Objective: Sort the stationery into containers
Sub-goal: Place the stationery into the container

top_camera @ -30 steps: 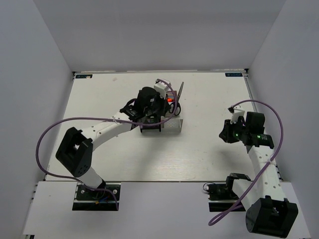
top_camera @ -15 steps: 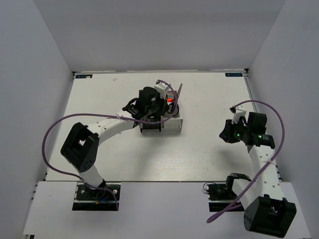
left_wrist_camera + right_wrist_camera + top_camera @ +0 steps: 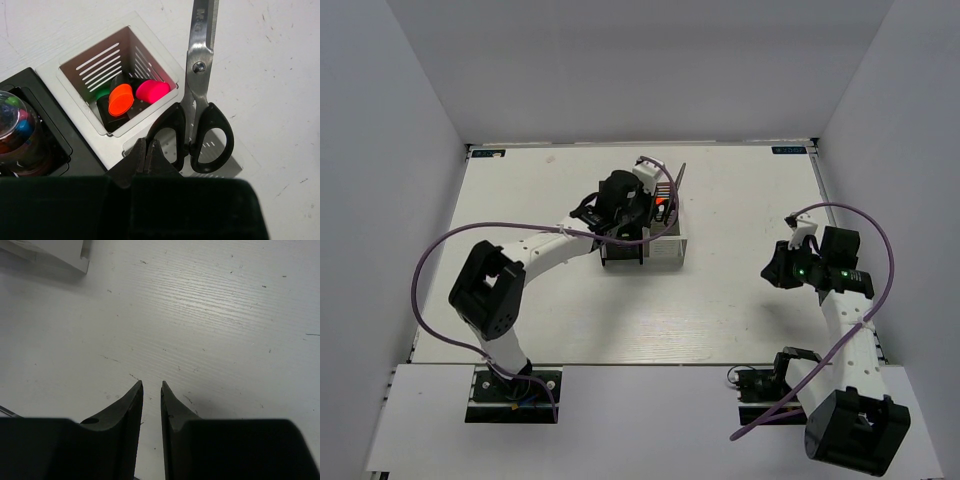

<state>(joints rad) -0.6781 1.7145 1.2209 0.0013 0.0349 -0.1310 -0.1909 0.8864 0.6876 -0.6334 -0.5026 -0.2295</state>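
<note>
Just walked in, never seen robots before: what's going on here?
Two robot arms are sorting stationery into desk organisers. The left end effector, closed, holds the black-handled steel scissors handles-down over one compartment of the slotted white-grey organiser, blades up. Its other compartment holds short black markers with orange, pink and green ends. The right end effector, slightly open and empty, hangs over the white table.

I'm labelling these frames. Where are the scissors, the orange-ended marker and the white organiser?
scissors point(image 3: 196, 87), left wrist view, on the steel just below the pivot screw.
orange-ended marker point(image 3: 121, 99), left wrist view, on its orange end.
white organiser point(image 3: 102, 62), left wrist view, on its slotted inner wall.
</note>
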